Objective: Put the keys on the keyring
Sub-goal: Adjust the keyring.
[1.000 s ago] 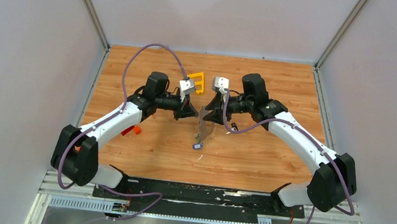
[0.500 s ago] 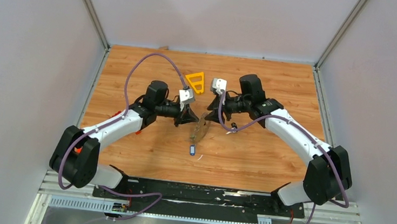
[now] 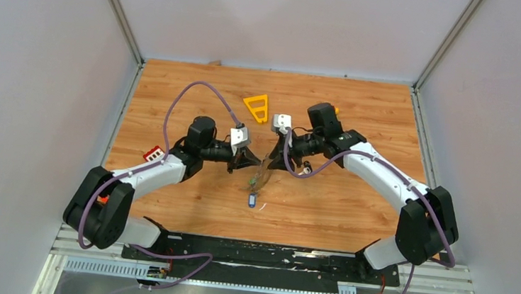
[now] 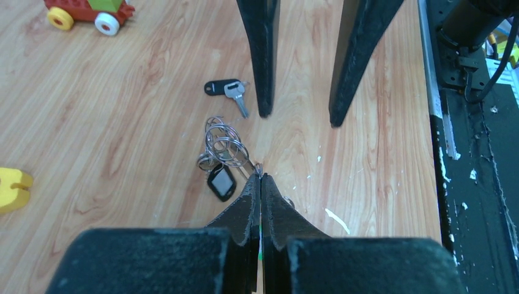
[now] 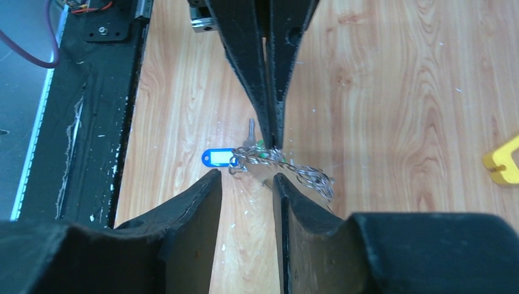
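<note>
Left gripper (image 4: 261, 179) first: it is low over the middle of the worktop with its jaws pressed together, and they look to be pinching a strand of the keyring (image 4: 224, 144) right at their tips. The keyring shows as a loose bunch of thin silver loops lying mid-worktop, a little toward the near edge, between the two grippers. Keys (image 5: 218, 158) already hang off it, with a blue tag trailing toward the near edge, a sliver of green and a black tag tucked in.

Moving right, one loose key (image 4: 226, 89) with a black tag lies flat on the wood, apart from the bunch and just beside a right fingertip. That looks like the one left to thread. Then the right gripper (image 5: 245, 175): jaws spread, just beside the bunch, holding nothing.

How will it handle? Everything here looks light, and nothing looks fragile. The wire is probably stiff, springy and slick, so a tip pinch on bare metal may slide or let the loop twist. Each piece is rigid, but the bunch as a whole should flop and swing once lifted. The best hold on the keyring is likely across a clear run of wire, away from the dangling tags. The loose key hugs the worktop, so its thicker plastic tag is the easier place to grip it.
</note>
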Motion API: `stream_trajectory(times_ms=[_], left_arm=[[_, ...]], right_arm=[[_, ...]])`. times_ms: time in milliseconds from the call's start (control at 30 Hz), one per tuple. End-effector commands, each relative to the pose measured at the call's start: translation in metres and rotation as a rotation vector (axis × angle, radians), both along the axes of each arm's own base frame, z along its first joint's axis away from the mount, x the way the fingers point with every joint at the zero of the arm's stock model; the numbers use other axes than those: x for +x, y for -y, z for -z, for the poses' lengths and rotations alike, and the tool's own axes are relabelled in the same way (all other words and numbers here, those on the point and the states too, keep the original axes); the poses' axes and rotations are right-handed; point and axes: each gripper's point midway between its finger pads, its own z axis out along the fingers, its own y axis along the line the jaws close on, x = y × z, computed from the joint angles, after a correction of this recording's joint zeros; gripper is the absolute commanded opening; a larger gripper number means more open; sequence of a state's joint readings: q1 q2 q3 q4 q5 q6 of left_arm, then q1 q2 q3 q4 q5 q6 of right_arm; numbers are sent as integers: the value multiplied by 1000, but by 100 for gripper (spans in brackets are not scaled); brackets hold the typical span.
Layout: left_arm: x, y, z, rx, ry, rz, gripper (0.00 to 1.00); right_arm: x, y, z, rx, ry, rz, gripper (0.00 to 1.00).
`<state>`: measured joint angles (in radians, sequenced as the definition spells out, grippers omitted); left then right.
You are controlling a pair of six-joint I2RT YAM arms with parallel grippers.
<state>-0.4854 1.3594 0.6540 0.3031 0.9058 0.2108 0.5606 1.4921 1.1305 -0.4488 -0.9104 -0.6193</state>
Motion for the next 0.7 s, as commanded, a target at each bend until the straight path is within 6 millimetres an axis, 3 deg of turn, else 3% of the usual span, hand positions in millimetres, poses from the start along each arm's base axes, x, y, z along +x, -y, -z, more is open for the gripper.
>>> stream_trajectory(times_ms=[0,367,667], left_arm=[[-1,9,-45,-117,152,44,0],[-9,10,-47,-145,127,53,0],[-12,9,-45,-149,135,60,0]], right_arm=[[-13,-10,-2,23,11,-77,36],[0,-15,11,-24,27,-23,30],[1,-13,1,-10,73,-14,28]])
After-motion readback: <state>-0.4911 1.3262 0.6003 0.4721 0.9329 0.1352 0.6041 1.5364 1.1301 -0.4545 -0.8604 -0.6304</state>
